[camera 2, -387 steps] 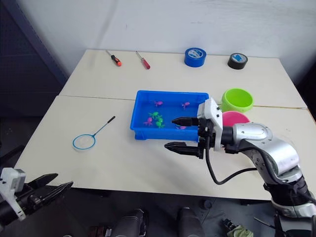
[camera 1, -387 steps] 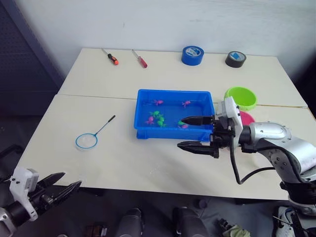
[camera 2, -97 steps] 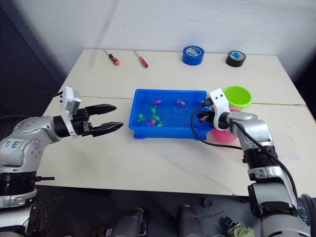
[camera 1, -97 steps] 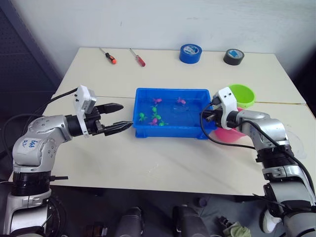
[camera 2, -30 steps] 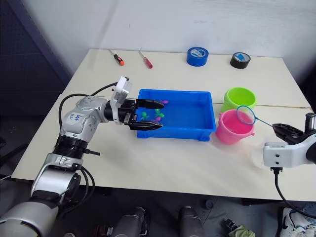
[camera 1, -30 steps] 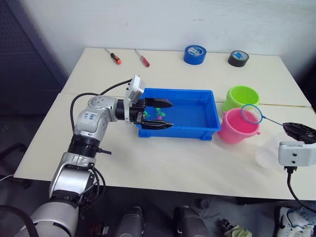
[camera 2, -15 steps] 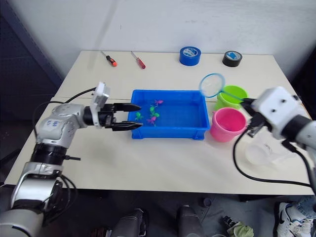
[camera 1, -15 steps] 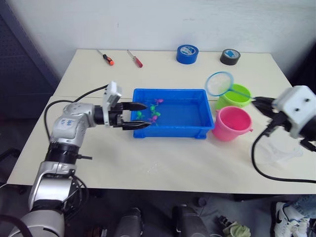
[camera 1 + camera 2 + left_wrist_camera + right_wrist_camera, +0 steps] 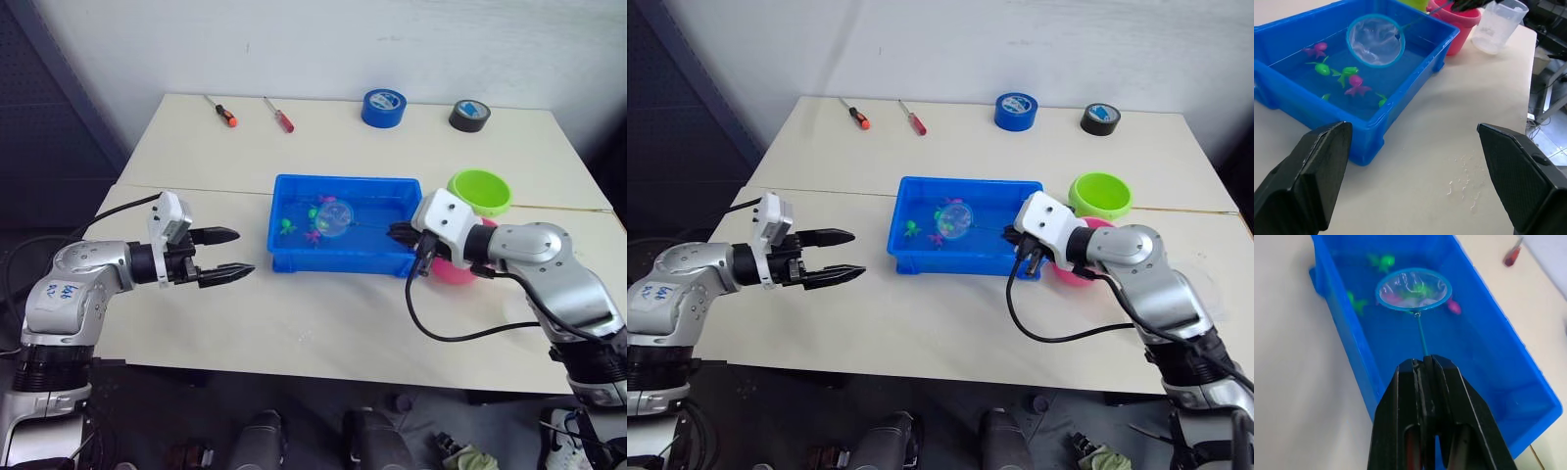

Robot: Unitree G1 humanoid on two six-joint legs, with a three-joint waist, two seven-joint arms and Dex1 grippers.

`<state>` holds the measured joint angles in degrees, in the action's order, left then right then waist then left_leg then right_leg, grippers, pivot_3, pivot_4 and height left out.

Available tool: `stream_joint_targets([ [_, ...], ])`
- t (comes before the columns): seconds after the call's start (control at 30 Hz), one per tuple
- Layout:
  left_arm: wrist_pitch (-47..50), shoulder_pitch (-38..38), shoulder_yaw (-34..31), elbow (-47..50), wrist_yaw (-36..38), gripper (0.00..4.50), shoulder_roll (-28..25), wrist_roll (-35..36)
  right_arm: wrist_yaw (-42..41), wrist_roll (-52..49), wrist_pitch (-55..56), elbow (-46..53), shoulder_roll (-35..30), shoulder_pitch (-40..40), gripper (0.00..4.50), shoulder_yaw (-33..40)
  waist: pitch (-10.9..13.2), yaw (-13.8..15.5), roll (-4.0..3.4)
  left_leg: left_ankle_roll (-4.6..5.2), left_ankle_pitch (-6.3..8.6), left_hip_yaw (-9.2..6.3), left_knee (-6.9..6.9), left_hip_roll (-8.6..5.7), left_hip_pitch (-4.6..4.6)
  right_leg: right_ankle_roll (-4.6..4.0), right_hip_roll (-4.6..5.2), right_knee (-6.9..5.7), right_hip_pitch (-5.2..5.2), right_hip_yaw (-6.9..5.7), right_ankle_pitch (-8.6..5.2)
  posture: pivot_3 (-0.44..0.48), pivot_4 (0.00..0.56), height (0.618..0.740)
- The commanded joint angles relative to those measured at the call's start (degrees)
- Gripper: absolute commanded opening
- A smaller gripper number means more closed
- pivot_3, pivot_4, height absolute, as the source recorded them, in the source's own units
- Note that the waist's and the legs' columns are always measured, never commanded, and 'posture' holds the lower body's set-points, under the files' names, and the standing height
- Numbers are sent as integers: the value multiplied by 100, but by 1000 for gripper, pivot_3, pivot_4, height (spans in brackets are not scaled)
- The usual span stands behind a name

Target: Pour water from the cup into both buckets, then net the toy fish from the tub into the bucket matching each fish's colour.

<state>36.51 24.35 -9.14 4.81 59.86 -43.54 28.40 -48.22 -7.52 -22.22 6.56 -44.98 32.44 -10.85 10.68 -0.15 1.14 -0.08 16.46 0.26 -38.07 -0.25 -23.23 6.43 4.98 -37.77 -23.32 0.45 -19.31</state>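
Now the right gripper (image 9: 1425, 363) pinches the net (image 9: 332, 218) by its handle, hoop over the toy fish (image 9: 1355, 84) in the tub (image 9: 294, 259), seemingly just above water. Left gripper (image 9: 223, 255) hangs splayed beside the tub.

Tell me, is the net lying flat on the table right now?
No, the net is held by its handle in the right gripper, its hoop hanging over the fish in the blue tub.

Black fingers (image 9: 1425, 382) pinch the net (image 9: 1413, 290) handle, hoop held over fish (image 9: 1382, 260) in the tub (image 9: 1342, 318).
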Motion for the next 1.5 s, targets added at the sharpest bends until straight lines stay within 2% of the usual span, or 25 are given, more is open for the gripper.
stream_joint_targets([
  [0.03, 139, -126, -329, 476, -173, 4451, -117, 258, -155, 190, 509, -249, 41, 150, 0, 36, 0, -10, 0, 0, 0, 4, 0, 0, 0, 0, -1, 0, -2, -1, 0, 0, 150, 740],
  [0.43, 186, -24, -317, 443, -309, 4451, -95, 366, 102, 1188, 1907, -1160, 258, 261, 0, -169, 0, -25, 0, -2, 0, 21, 2, 8, 2, 0, -18, -3, -11, -8, 0, 0, 150, 740],
  [1.13, 63, 23, -289, 236, -202, 4451, -132, 296, -14, 1217, 1854, -1252, 932, 245, 0, -231, 0, -53, 0, -6, 0, 24, 2, 11, 2, 0, -20, -3, -13, -9, 0, 0, 150, 740],
  [1.5, 38, -80, -385, 257, -237, 4451, -197, 304, -202, 1569, 2463, -1831, 1110, 677, 0, -557, 0, -144, 0, -7, 0, 23, 3, 12, 2, 0, -21, -6, -15, -10, 0, 0, 150, 740],
])
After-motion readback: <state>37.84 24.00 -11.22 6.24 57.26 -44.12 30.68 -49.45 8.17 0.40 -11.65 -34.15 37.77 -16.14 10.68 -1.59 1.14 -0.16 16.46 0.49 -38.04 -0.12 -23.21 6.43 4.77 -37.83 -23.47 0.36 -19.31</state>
